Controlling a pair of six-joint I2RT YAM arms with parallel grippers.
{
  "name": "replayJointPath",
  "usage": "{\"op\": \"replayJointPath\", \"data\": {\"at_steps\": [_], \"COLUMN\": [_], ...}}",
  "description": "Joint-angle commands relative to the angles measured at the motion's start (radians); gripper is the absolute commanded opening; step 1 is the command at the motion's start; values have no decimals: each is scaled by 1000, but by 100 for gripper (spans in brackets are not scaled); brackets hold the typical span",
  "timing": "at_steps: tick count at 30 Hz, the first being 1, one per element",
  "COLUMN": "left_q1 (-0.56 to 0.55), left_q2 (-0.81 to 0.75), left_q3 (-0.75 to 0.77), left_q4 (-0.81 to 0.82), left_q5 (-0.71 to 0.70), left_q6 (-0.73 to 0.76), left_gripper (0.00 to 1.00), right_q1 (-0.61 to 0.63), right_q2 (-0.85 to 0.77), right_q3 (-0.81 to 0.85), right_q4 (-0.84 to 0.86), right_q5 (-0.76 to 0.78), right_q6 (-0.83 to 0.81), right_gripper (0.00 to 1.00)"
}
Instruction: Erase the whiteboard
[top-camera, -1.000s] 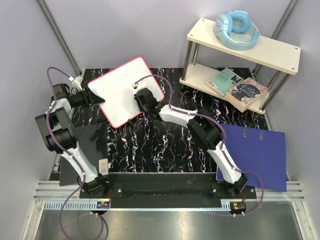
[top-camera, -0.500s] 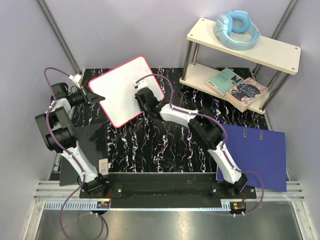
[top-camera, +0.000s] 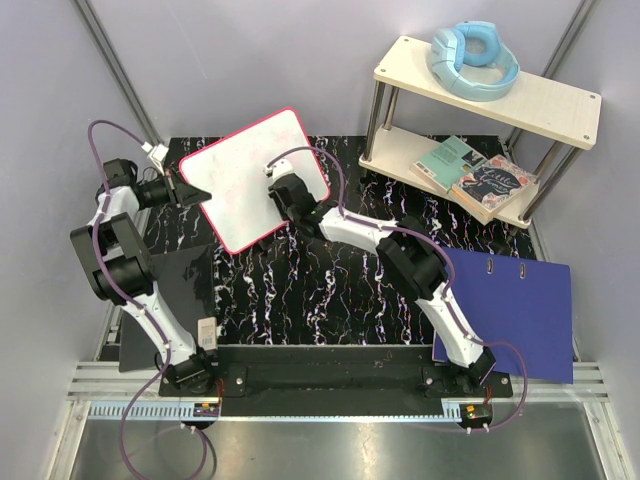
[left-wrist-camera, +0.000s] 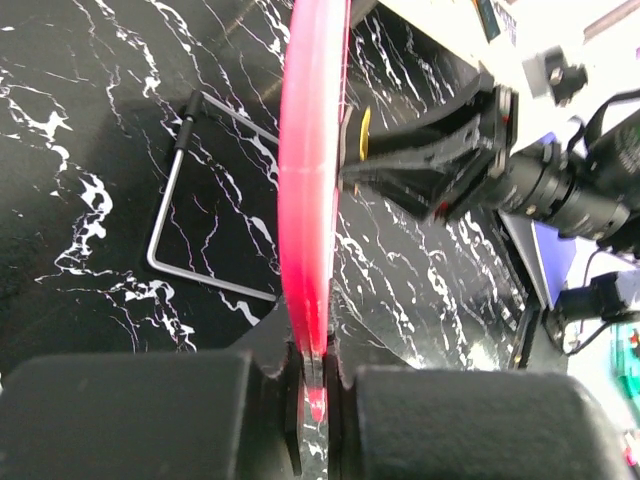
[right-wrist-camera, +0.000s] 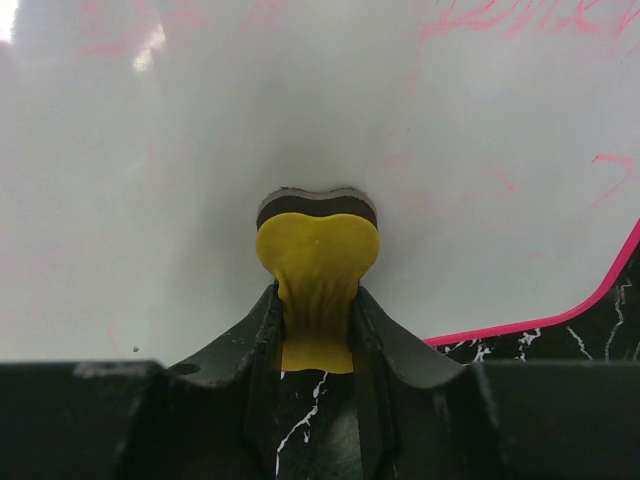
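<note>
The whiteboard (top-camera: 250, 170), white with a red-pink rim, lies tilted at the back left of the marbled black table. My left gripper (top-camera: 197, 194) is shut on its left edge. In the left wrist view the rim (left-wrist-camera: 312, 200) runs edge-on into the left gripper (left-wrist-camera: 318, 375). My right gripper (top-camera: 281, 192) is over the board's right part, shut on a yellow eraser (right-wrist-camera: 317, 270) with a dark pad that presses on the white surface (right-wrist-camera: 150, 150). Faint pink marks (right-wrist-camera: 520, 25) remain on the board at the upper right of the right wrist view.
A two-level shelf (top-camera: 560, 105) at the back right carries blue headphones (top-camera: 472, 60) and books (top-camera: 480, 175). A blue folder (top-camera: 515, 305) lies at the right, a black flat panel (top-camera: 165, 300) at the left. A bent metal rod (left-wrist-camera: 165, 230) lies under the board.
My left gripper has closed on the whiteboard's left edge. The board has shifted slightly up and back. The right gripper stays on the board with the eraser.
</note>
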Motion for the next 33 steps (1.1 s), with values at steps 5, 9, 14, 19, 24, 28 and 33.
{"op": "replayJointPath", "data": {"at_steps": [5, 9, 14, 19, 24, 28, 33], "left_q1": [-64, -67, -67, -67, -67, -70, -77], "left_q2": [-65, -93, -102, -104, -95, -88, -91], "left_q3": [-17, -46, -40, -18, 17, 26, 22], "left_q4": [-228, -248, -256, -276, -303, -312, -318], "left_q5": [-185, -217, -211, -215, -202, -195, -198], "left_q6": [404, 427, 413, 412, 404, 403, 404], "left_gripper": [0, 0, 0, 0, 0, 0, 0], "right_q1": [-60, -69, -32, 63, 135, 186, 202], "right_q2": [20, 63, 198, 196, 134, 81, 94], "right_q3": [126, 230, 515, 489, 296, 138, 135], "right_q4": [214, 213, -80, -78, 45, 150, 173], "right_q5": [79, 39, -19, -19, -10, -27, 14], "right_q6": [-73, -79, -103, -172, -191, -194, -171], "right_gripper": [0, 0, 0, 0, 0, 0, 0]}}
